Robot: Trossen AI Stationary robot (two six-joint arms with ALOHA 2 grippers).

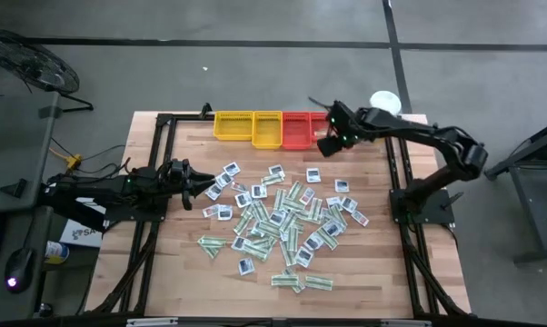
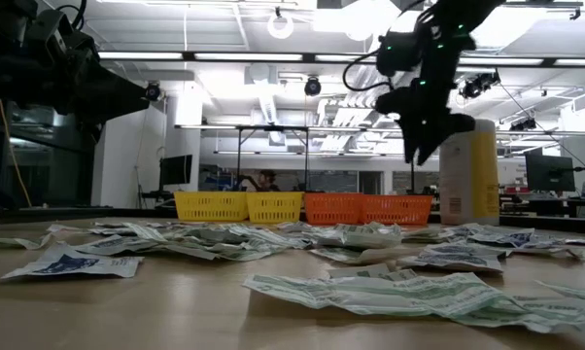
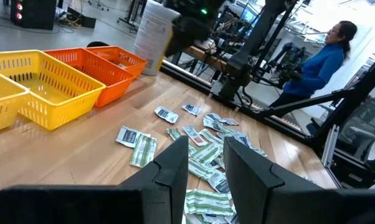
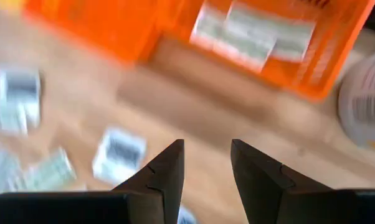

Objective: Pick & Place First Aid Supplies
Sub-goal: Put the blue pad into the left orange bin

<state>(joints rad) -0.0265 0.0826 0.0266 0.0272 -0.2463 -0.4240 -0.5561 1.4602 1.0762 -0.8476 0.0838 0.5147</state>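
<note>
The first aid supplies (image 1: 278, 222) lie strewn flat over the middle of the wooden table, green-and-white strips mixed with white squares. My right gripper (image 1: 326, 145) hangs open in the air just in front of the red trays (image 1: 298, 130), pointing steeply down, with nothing between its fingers (image 4: 206, 149). A few strip packets (image 4: 256, 31) lie inside one red tray. My left gripper (image 1: 203, 182) waits at the table's left side, level and open, with nothing in it (image 3: 206, 146).
Two yellow trays (image 1: 246, 127) stand left of the red ones along the far edge. A tall white-and-yellow canister (image 2: 470, 170) stands at the far right corner. A person in blue (image 3: 324, 56) stands beyond the table's right side. Bare wood lies near the front edge.
</note>
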